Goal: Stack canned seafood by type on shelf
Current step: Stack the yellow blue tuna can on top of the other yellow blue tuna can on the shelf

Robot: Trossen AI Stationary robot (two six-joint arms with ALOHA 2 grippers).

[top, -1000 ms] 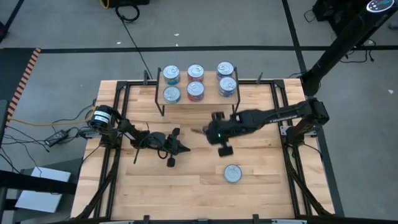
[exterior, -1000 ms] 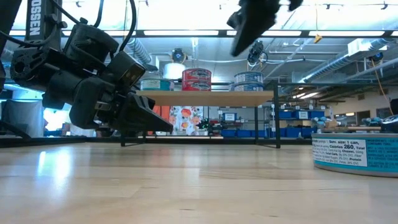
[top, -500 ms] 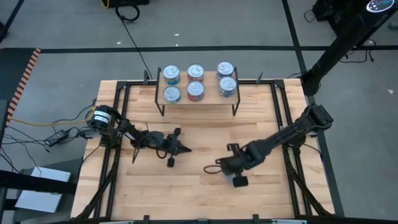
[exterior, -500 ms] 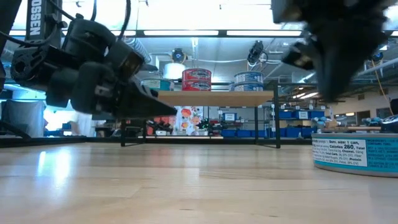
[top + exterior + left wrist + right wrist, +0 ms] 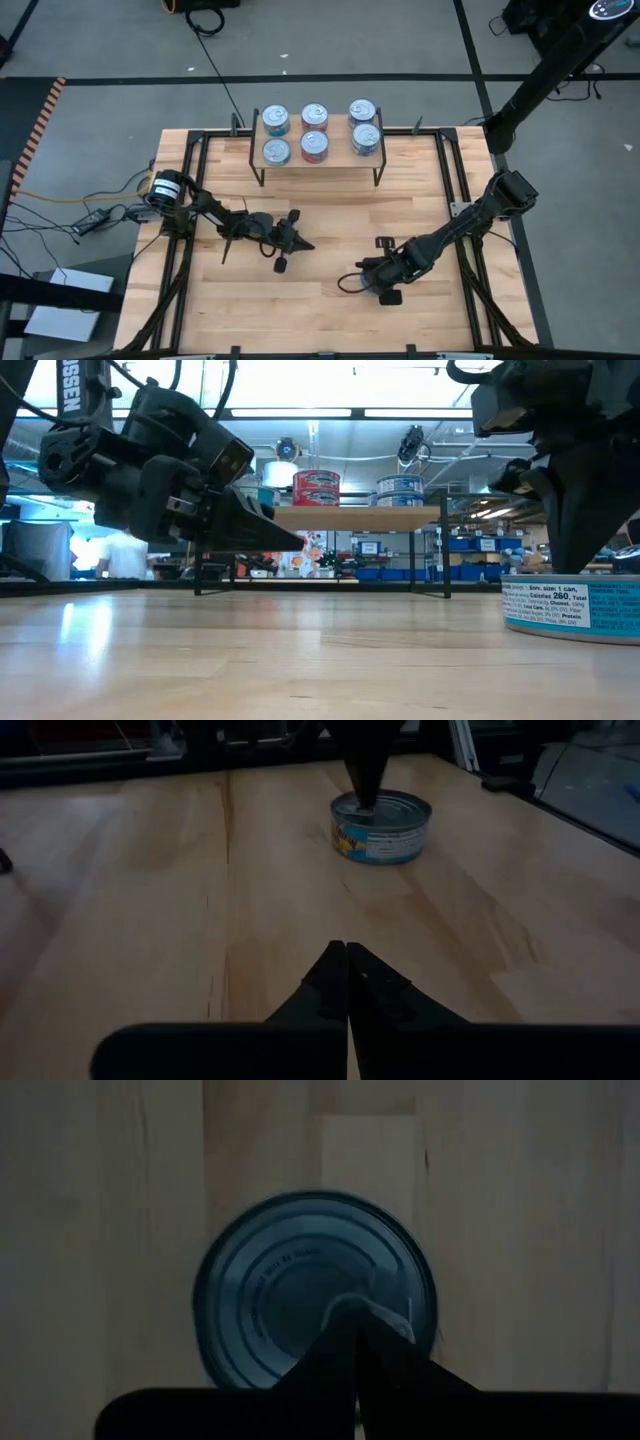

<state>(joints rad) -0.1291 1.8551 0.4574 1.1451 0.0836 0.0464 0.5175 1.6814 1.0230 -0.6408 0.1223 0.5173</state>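
Note:
A loose tin of canned seafood with a teal label stands on its base on the tabletop, right of centre. My right gripper is shut and points down at its silver lid; in the high view the gripper hides the tin. My left gripper is shut, nearly level, a little above the bare wood left of the tin, touching nothing. On the shelf at the far edge stand several tins: teal left, red middle, blue right. My right gripper sets its shut fingertips on the tin's lid near its middle, coming from above and pointing steeply down. Nothing is pinched between the fingers. The tin stands upright with its base flat on the table.
Black frame rails run along the table's left and right sides. The shelf's thin black legs stand on the far part of the wood. Bare tabletop lies along the near edge.
My right gripper has swung from near the shelf toward the table's near edge and down, tipping steeper, and now stands over the loose tin, which has kept its place. My left gripper has crept a little toward the table's right.

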